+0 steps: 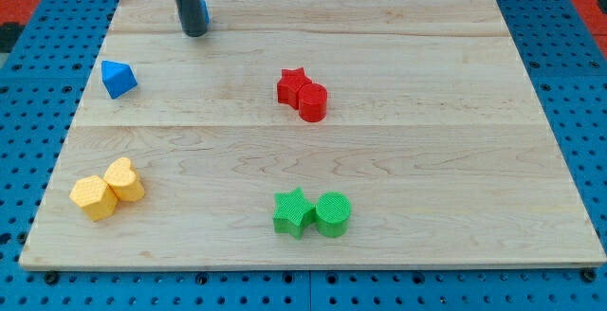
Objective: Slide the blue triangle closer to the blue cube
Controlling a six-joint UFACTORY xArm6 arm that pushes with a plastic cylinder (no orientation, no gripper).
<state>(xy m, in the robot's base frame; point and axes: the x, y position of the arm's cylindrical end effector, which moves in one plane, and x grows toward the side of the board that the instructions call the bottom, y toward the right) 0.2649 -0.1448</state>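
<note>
Though near my tip (193, 32), blue triangle (118, 79) apart, upright.

Triangle (118, 78) below-left of cube (203, 11)

red star (292, 82), red cylinder (313, 101), yellow pair (107, 189), green pair (313, 213)
</note>
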